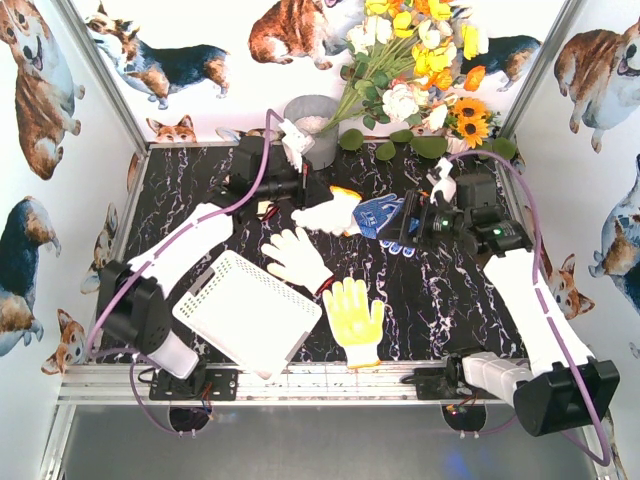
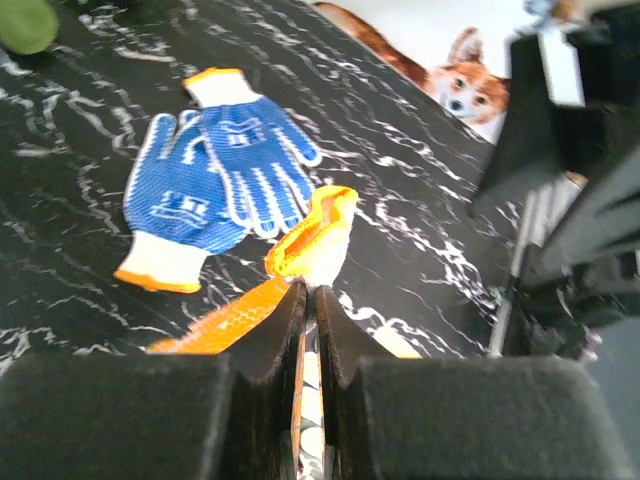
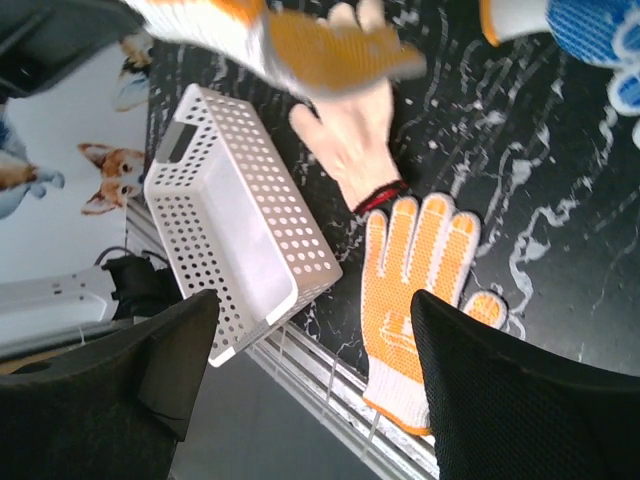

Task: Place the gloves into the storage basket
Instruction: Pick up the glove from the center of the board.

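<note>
Left wrist view is showing the left pincer (image 2: 310,292) clenched on the orange-cuffed white glove (image 2: 318,240), pinching a narrow fold of it near the cuff. The blue gloves (image 2: 215,175) are lying flat just beyond, at the far middle of the counter (image 1: 440,300). The storage basket (image 1: 250,310) is sitting askew at the near left, close to the counter's near edge. A plain white glove (image 1: 295,258) is lying between it and the held glove, and a yellow dotted glove (image 1: 355,318) is resting just right of the basket. The step in hand is probably the pass to the right pincer. Since the pinch is so small (only a fold of knit is showing between the jaws), the arm is best moving slowly and high enough for the dangling fingers to clear the blue gloves. Letting go is wisest only once the right pincer has closed on the glove. The right pincer (image 3: 312,310) is standing released and grasping nothing, near the blue gloves, and is best coming in to take the glove from the left pincer.
</note>
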You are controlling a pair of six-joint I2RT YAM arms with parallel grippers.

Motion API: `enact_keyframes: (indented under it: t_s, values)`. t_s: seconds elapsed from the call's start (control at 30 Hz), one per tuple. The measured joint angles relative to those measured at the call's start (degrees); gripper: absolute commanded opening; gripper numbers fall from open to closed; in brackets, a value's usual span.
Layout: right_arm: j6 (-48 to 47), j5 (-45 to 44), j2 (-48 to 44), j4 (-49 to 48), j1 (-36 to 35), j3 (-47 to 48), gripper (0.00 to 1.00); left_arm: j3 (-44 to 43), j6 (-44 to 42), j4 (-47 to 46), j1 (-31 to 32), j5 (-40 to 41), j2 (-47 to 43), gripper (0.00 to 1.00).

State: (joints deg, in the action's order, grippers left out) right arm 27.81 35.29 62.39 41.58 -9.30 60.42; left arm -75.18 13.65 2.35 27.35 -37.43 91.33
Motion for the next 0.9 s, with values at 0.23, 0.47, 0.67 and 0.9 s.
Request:
enact_keyframes:
  t_s: [0.23,0.47,0.67,0.9]
  values:
    - [-4.9,4.0,2.9,-0.7,-4.4,7.0,0.89,0.0,-4.9,6.0,2.8,-8.8,-6.0,0.00]
    - [-10.5,4.0,7.4,2.6,-13.1,12.9,0.91,-0.1,-9.9,13.0,6.1,-14.0,-6.6,0.00]
    - [-11.3,4.8,7.4,5.0,-13.1,12.9,0.73,2.0,-10.7,13.6,6.4,-15.7,-8.3,0.00]
    - [-7.9,11.1,7.3,2.6,-13.2,9.7,0.48,2.9,-10.0,13.1,7.3,-16.5,-10.2,0.00]
